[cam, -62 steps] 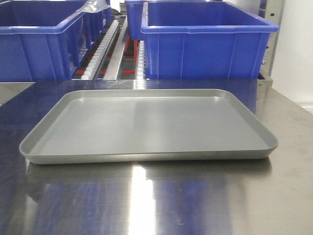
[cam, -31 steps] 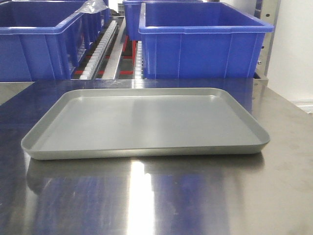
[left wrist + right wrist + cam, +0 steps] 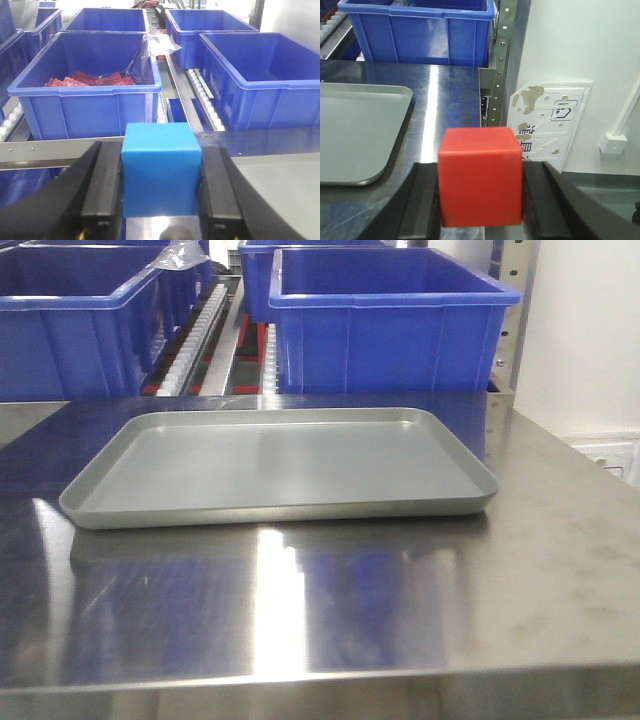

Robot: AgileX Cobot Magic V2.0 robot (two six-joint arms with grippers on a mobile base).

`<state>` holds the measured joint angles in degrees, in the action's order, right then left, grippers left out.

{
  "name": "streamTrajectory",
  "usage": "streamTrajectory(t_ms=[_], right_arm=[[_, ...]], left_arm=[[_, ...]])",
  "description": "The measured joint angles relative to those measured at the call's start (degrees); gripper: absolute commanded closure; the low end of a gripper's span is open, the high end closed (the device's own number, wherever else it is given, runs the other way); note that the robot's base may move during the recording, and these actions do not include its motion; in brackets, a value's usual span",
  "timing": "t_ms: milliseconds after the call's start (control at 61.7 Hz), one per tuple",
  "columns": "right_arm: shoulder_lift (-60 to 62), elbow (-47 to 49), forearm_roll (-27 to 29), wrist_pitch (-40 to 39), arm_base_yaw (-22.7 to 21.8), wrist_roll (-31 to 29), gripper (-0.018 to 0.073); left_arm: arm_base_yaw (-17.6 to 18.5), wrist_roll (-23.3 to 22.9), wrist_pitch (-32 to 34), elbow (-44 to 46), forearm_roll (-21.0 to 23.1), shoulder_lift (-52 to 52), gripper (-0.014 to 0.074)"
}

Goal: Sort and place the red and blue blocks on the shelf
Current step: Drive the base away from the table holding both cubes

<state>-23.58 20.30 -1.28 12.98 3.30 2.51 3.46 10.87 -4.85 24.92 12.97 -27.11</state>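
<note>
A broad steel table, brushed and shiny enough to mirror blue patches, fills the front view. No arm shows in that view.

Behind the table stands the shelf, a metal rack. Its brushed front rail lies just ahead of the left gripper, and white roller tracks run away from it between the bins.

Big blue plastic bins with smooth walls and thick rims sit on the shelf in rows. The bin ahead and to the left of the left gripper holds crumpled red material with a clear plastic sheet over its right rim. The bins ahead and to its right look empty.

A flat grey metal tray with rounded corners and a low rim lies on the table, with nothing in it. It is to the left of the right gripper and below it.

The left gripper pinches the blue block between its black fingers, one pad flat on each side face. The block is a small matte cube with crisp edges. It is held level and facing the shelf, probably so it can be carried straight forward and set down squarely.

The right gripper clamps the red block the same way. This is a matching matte cube, held above the table's right-hand edge, with a perforated steel post ahead and a white wall to the right. Each arm carries one colour, which suits sorting them to separate spots.
</note>
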Motion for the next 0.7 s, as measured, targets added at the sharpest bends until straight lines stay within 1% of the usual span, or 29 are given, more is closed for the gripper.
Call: streamTrajectory(t_ms=[697], right_arm=[[0.0, 0.0, 0.0, 0.0, 0.0, 0.0, 0.0228]], left_arm=[[0.0, 0.0, 0.0, 0.0, 0.0, 0.0, 0.0473]])
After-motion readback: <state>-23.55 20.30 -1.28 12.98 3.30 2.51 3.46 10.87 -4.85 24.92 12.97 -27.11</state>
